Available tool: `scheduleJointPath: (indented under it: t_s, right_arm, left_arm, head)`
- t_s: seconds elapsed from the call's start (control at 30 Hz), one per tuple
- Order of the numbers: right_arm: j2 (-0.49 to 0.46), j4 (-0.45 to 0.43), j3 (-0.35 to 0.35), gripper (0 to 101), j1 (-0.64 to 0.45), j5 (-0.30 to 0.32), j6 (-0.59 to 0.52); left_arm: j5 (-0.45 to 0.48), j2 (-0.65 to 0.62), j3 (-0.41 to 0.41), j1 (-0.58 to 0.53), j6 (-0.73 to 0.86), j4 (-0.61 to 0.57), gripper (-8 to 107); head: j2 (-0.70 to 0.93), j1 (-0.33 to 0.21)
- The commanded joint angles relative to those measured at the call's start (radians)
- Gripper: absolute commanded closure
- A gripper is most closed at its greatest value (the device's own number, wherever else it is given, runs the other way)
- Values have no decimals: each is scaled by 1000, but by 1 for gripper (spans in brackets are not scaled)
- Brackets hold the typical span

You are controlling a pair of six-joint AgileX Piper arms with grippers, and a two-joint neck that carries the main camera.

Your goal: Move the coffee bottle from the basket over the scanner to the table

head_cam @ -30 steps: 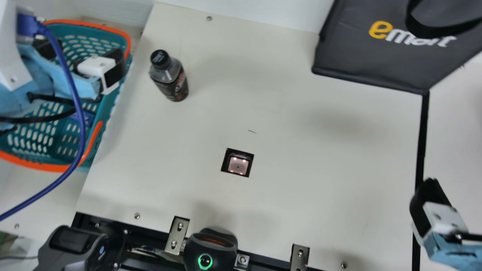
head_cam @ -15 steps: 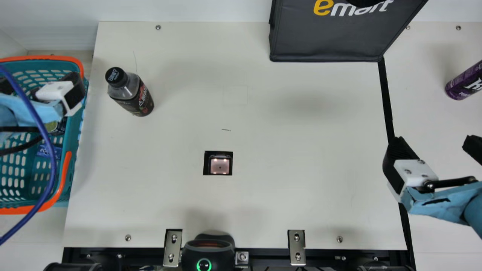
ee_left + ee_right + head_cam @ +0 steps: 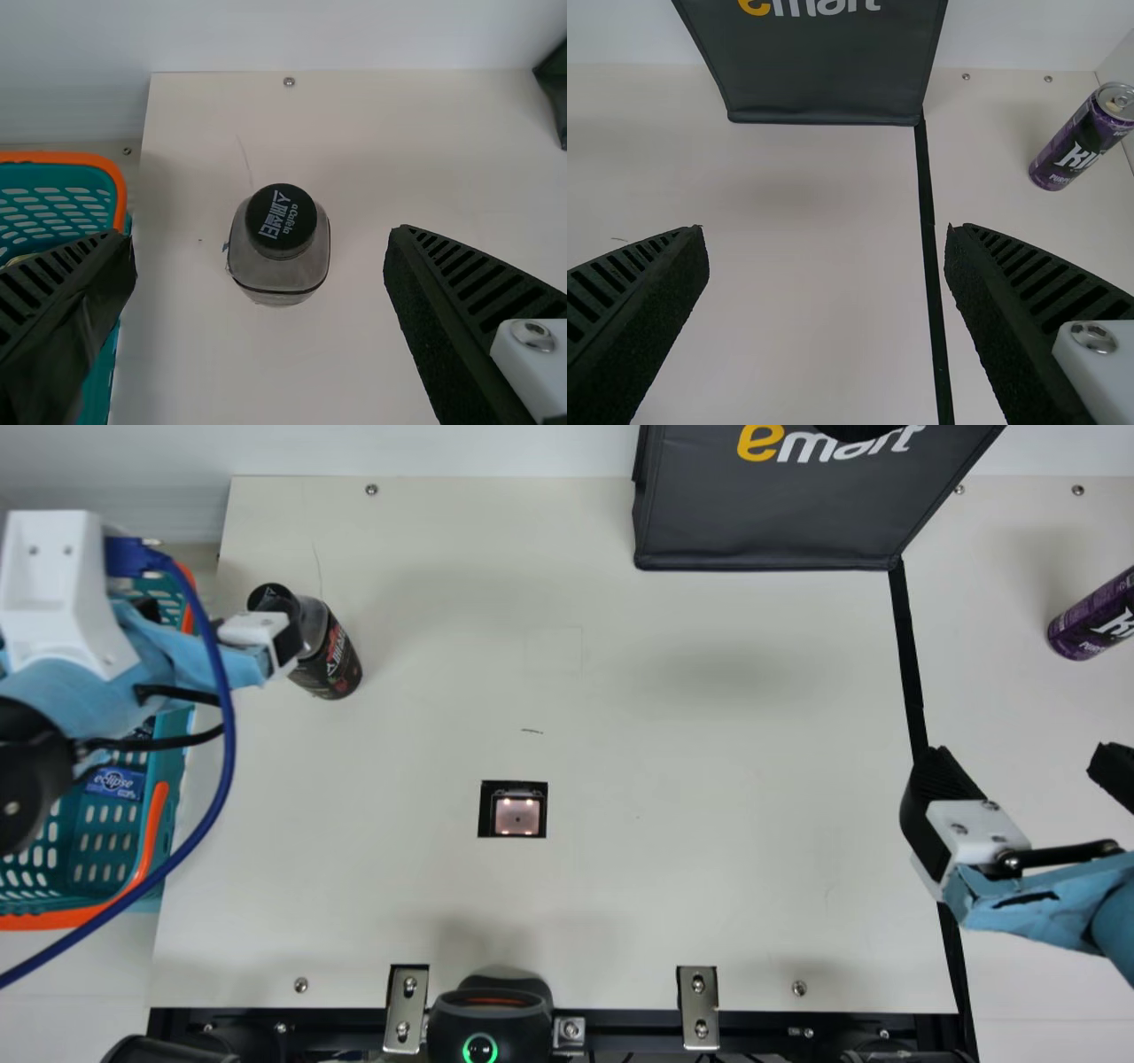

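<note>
In the main view, the dark coffee bottle [image 3: 333,662] stands upright on the table [image 3: 425,797], right of the teal basket [image 3: 156,833]. My left gripper [image 3: 215,607] is above the basket's edge and the bottle, one finger overlapping the bottle's cap and shoulder. From the left wrist view, the bottle [image 3: 280,273] lies between the spread fingers of my left gripper [image 3: 261,237], touching neither. The square scanner window [image 3: 518,815] is lit in the tabletop. Over the table's right side, my right gripper [image 3: 1028,773] is open and empty; the right wrist view shows this gripper [image 3: 826,234] likewise.
A dark bag [image 3: 797,518] stands at the back edge. A purple can [image 3: 1094,620] is at the far right, beyond the black strip. A black device with a green ring [image 3: 483,1014] sits at the front edge. A blue packet [image 3: 115,782] lies in the basket.
The neck camera turned between the first two pictures. Since half a second ago, my left gripper has moved right, from over the basket to the bottle. My right arm has kept still.
</note>
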Motion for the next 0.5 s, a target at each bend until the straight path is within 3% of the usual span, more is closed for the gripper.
scheduleJointPath:
  t_s: [0.0, 0.47]
  right_arm:
    - [0, 0, 0, 6, 0, 0, 0]
    - [0, 0, 0, 6, 0, -2, 0]
  left_arm:
    - [-36, 18, 17, -11, -21, 22, 9]
    - [-268, 126, 126, -31, -169, 207, 9]
  head:
    - [2, -30]
    - [2, -30]
